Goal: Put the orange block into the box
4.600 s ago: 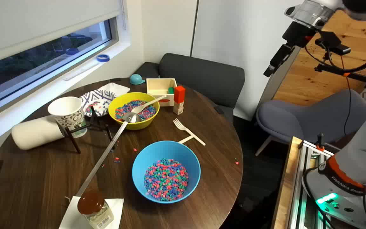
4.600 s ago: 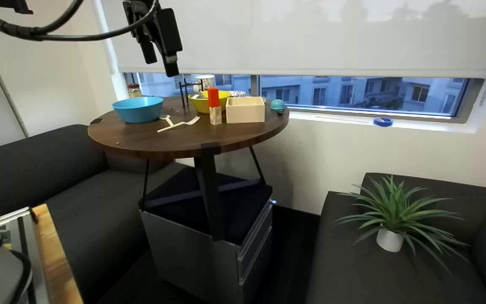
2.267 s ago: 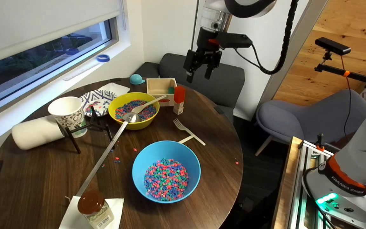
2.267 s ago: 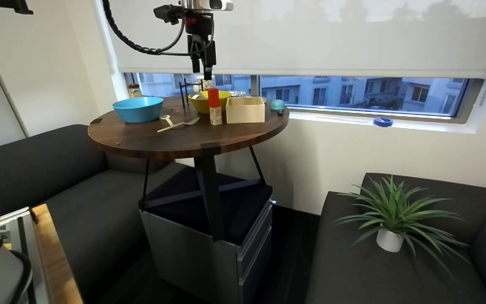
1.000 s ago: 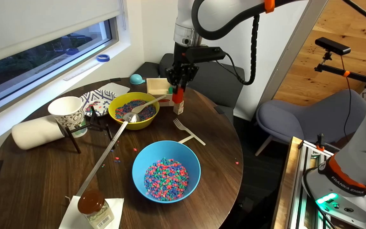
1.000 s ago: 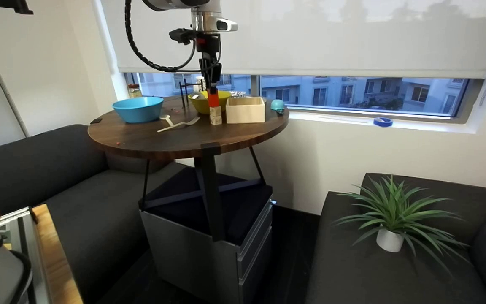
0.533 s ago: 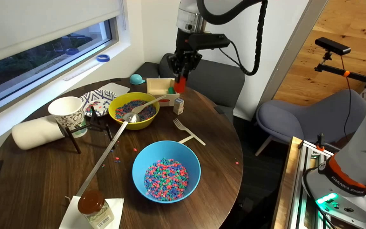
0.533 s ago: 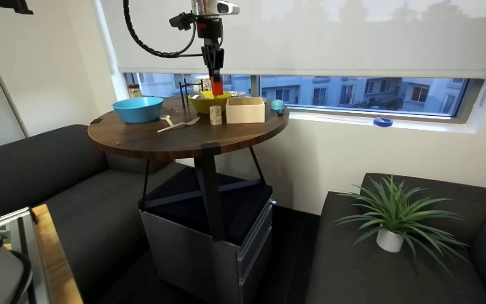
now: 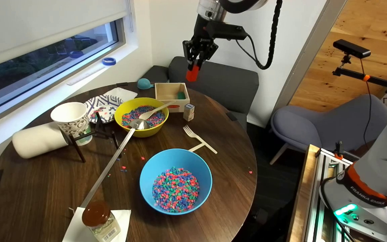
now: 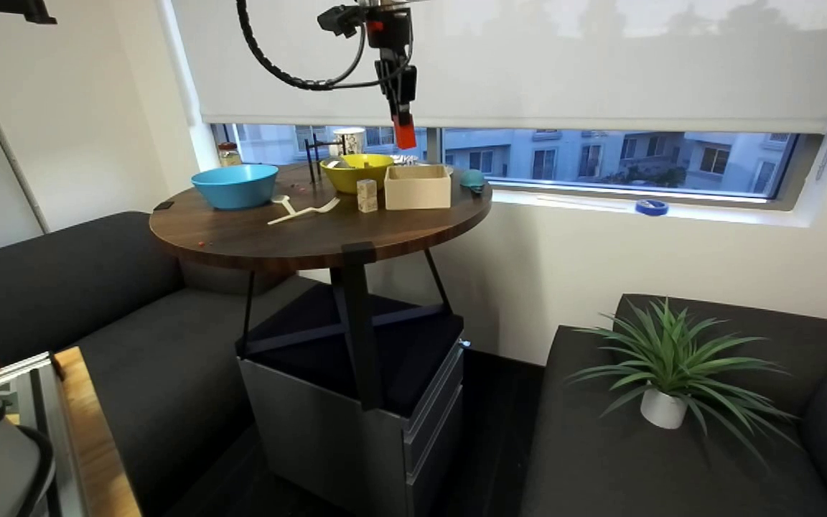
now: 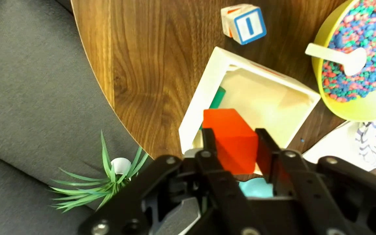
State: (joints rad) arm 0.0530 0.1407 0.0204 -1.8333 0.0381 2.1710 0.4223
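A: Corner room, window (image 9: 62, 55) on the left with the blind (image 9: 52, 25) mostly down, round wooden table (image 9: 227, 174) in the middle, grey-blue armchair (image 9: 328, 124) at right.

B: And here's the action! The wooden box (image 10: 418, 190) stands on the table; above it, slightly right in an exterior view, the orange block (image 9: 192, 74) hangs in mid-air, leaning a touch, and the gripper (image 11: 236, 137) pinches it from both sides.

A: So lifting counts as done?

B: Done, I'd say. Placing isn't: the block is outside the box, up above the rim and apart from it. In the wrist view it overlaps the box, though I can't tell whether it's squarely over the opening. What's left, I judge: line up, lower, let go.

A: Containers, then, from the left. Swirl-printed paper cup (image 9: 69, 127), upright, its bottom hidden from us.

B: Then the brown-lidded jar (image 9: 101, 220), something pale green behind the glass. Next, a chevron-patterned paper plate (image 9: 104, 100) with coloured bits (image 9: 96, 113) scattered on it.

A: Yellow bowl (image 9: 151, 132): pink, blue and green pebbles (image 9: 156, 119), a metal ladle (image 9: 139, 124) at its near rim, a pale spoon (image 9: 158, 109) with its handle out over the edge.

B: Blue bowl (image 9: 176, 158) at the front: pebbles again, same colours.

A: And our box?

B: A green piece (image 9: 181, 95) beside one wall! The block hides part of it in the wrist view. Best landing, I reckon: away from it.
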